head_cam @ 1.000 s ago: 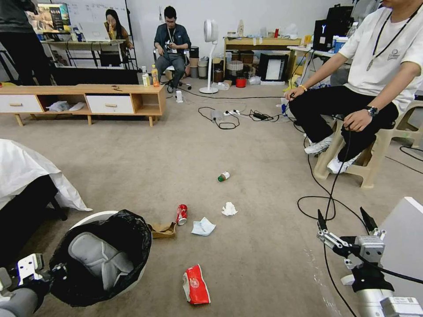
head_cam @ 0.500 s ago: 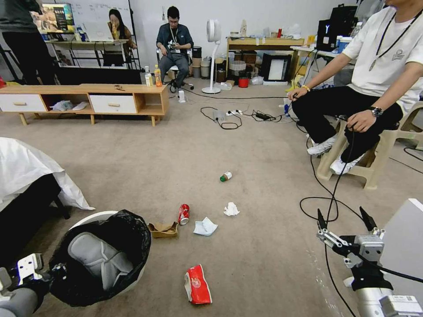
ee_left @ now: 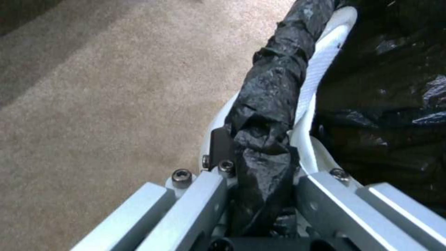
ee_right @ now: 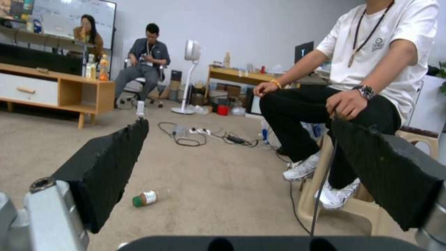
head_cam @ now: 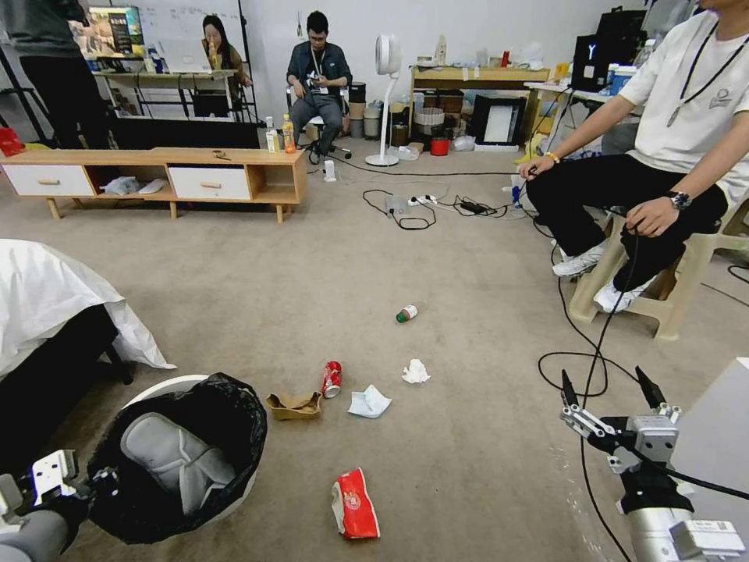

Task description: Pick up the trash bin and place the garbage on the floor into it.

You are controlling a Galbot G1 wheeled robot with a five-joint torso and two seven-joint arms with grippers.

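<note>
Since a second ago the whole scene has slid a little to the right in the head view, so it is the robot that turned or rolled, and the litter itself has not moved on the floor (head_cam: 437, 257). The left gripper (head_cam: 74, 488) stays clamped on the near rim of the trash bin (head_cam: 175, 460), which hangs tilted at the robot's lower left with its mouth facing up toward the camera; in the left wrist view the fingers (ee_left: 218, 146) pinch the white rim and the folded black bag between them. The right gripper (head_cam: 608, 394) is held above the carpet at the robot's right, with its two black fingers spread wide apart and nothing between them. The garbage lies in front of the robot: a red snack wrapper (head_cam: 356, 503) nearest, just right of the bin; then a piece of brown cardboard (head_cam: 294, 405) with a red soda can (head_cam: 331, 378) touching or almost touching its right end; a flat white tissue (head_cam: 368, 402) beside the can; a crumpled tissue (head_cam: 415, 371) a little farther; and a green-capped bottle (head_cam: 406, 314) lying on its side, the farthest of all. The same bottle (ee_right: 147, 198) lies between the open fingers in the right wrist view.
</note>
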